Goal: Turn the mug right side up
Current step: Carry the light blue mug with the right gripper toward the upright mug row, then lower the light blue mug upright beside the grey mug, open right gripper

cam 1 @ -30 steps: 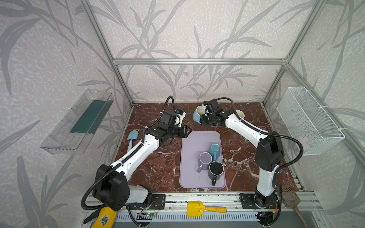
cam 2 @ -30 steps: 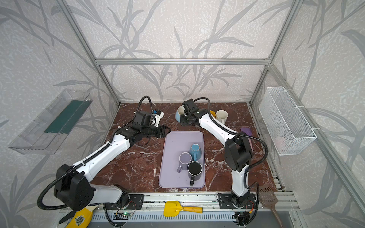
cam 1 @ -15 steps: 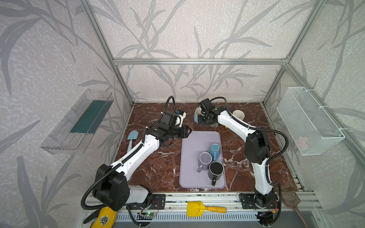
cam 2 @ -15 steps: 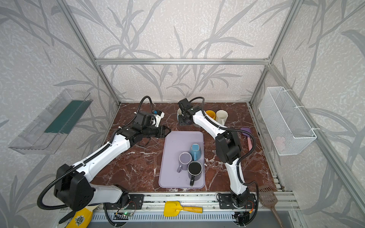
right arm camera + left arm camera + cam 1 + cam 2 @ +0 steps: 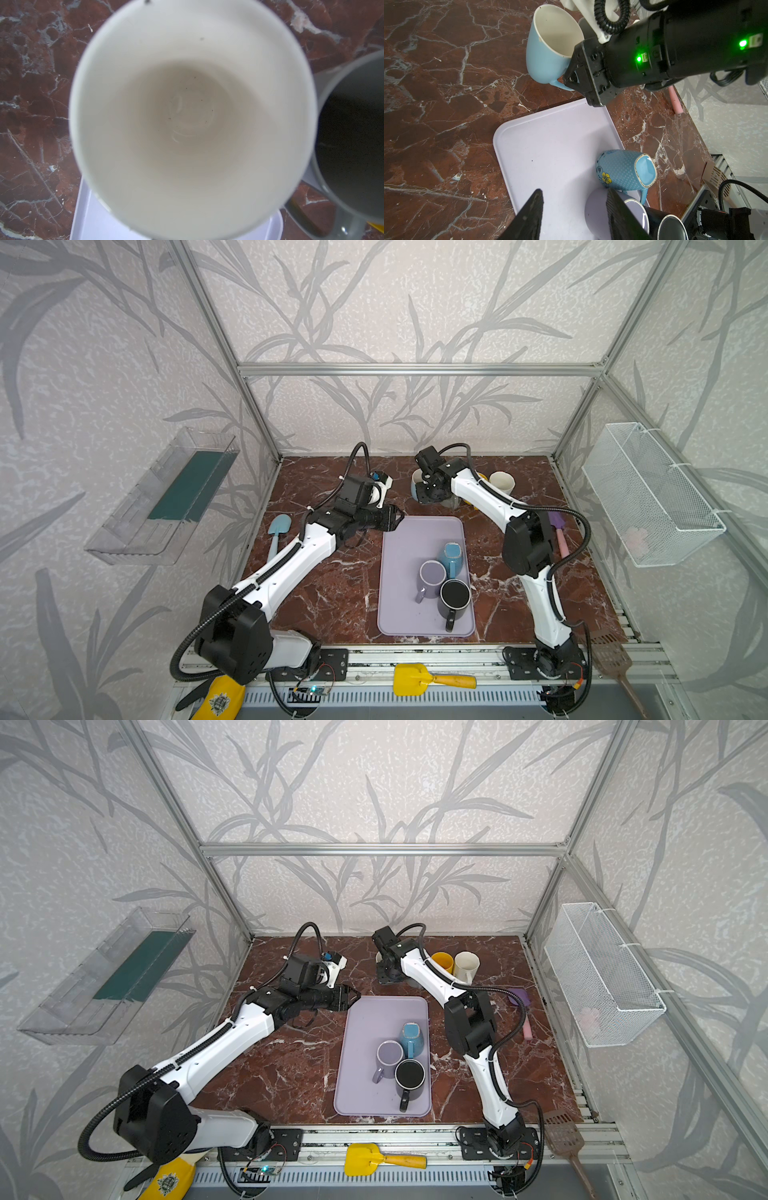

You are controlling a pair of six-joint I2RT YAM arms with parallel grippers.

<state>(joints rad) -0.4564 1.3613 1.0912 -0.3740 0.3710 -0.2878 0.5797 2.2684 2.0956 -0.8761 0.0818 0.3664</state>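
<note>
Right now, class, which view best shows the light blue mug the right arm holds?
The left wrist view: the mug shows its blue side, white inside and handle, pinched by the right end effector. The right wrist view gives only its blurred inside; both top views show a sliver behind the arm.

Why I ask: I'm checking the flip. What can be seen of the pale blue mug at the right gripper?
The pale blue glossy ceramic mug has a white inside with a few dark specks and a blue loop handle. It is mouth-up but tilted, over the brown marble tabletop just beyond the lilac plastic tray. The right gripper has its jaws shut on the handle; whether the base touches the marble is unclear.
</note>
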